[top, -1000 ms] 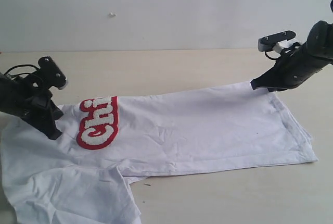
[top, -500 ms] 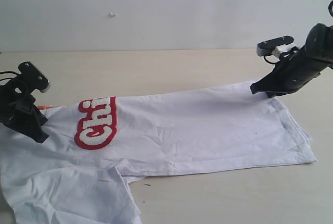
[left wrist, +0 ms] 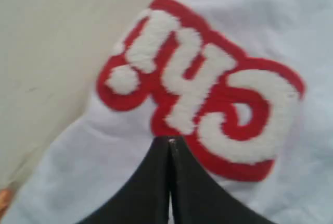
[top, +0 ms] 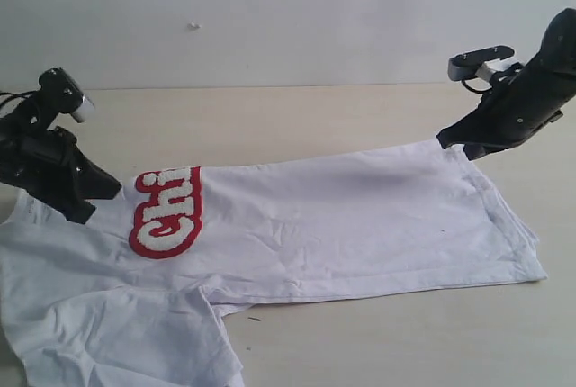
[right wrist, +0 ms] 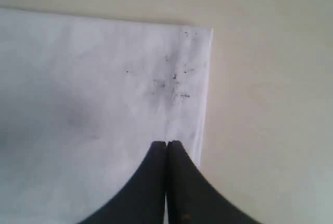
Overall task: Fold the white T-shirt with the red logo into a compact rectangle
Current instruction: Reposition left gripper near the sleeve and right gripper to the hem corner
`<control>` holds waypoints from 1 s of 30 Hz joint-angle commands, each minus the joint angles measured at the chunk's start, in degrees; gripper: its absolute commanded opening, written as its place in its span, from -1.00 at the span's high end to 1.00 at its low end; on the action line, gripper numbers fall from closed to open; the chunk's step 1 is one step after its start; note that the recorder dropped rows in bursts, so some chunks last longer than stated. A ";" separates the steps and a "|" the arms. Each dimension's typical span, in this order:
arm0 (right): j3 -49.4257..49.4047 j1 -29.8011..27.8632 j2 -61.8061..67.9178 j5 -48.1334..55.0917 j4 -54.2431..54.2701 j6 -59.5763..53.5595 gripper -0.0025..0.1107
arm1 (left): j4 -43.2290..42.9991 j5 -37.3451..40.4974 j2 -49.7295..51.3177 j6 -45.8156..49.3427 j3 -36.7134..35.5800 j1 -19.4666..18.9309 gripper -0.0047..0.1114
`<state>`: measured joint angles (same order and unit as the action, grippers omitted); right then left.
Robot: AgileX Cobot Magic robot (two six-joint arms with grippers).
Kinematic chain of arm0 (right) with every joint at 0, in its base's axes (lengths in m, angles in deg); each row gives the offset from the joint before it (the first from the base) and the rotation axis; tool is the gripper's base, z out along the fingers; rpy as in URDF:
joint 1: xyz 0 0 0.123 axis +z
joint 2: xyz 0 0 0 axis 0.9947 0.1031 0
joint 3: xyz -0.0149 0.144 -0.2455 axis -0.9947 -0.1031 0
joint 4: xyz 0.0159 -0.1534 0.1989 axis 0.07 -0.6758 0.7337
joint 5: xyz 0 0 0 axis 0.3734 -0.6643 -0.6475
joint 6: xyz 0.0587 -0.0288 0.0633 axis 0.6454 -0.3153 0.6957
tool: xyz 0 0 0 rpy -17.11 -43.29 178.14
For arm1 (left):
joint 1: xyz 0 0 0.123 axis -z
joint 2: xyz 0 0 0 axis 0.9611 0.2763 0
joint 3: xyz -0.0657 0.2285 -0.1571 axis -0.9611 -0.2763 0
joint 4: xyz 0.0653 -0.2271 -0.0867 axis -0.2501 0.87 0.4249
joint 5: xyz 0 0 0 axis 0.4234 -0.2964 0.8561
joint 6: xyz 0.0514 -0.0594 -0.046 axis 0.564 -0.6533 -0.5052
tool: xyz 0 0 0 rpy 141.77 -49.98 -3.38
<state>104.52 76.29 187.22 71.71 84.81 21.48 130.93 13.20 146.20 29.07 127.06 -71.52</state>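
Observation:
The white T-shirt (top: 360, 225) lies across the table, folded lengthwise along its far edge. Only the "Chi" end of the red logo (top: 166, 211) shows; the rest is hidden under the fold. My left gripper (top: 115, 191) is shut at the collar end, its tips just beside the logo (left wrist: 208, 94) and above the cloth (left wrist: 93, 166). In the left wrist view that gripper (left wrist: 169, 140) has its jaws pressed together. My right gripper (top: 443, 141) is shut on the far hem corner. The right wrist view shows this gripper (right wrist: 166, 143) on the speckled white fabric (right wrist: 93, 88) near the hem.
The beige table (top: 297, 121) runs back to a pale wall. One sleeve (top: 135, 333) spreads toward the front left edge. A small dark speck (top: 255, 319) lies on the table in front of the shirt. Bare tabletop (right wrist: 270, 104) lies beside the hem corner.
My left gripper swung out to the left, tugging the shirt slightly that way, then rose and came back toward the logo. My right gripper lifted a little at the hem corner.

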 commanded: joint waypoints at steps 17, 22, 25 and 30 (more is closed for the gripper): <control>-15.61 -0.18 -3.42 -0.64 0.54 2.08 0.96 | -31.23 -2.15 1.86 -18.79 -2.47 8.87 0.92; -16.84 -0.18 -7.38 2.19 -9.43 11.25 0.96 | -32.75 0.83 2.10 -19.97 -1.05 8.87 0.92; -16.84 -0.18 -9.92 2.43 -10.09 12.32 0.96 | -38.96 1.37 2.76 -26.04 -1.05 8.87 0.92; -16.72 -0.18 -13.88 1.48 -9.94 12.32 0.96 | -42.44 1.13 3.46 -30.64 -1.05 8.87 0.92</control>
<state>87.81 76.29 175.69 74.11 75.40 33.34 89.60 14.08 149.64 0.60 125.79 -62.66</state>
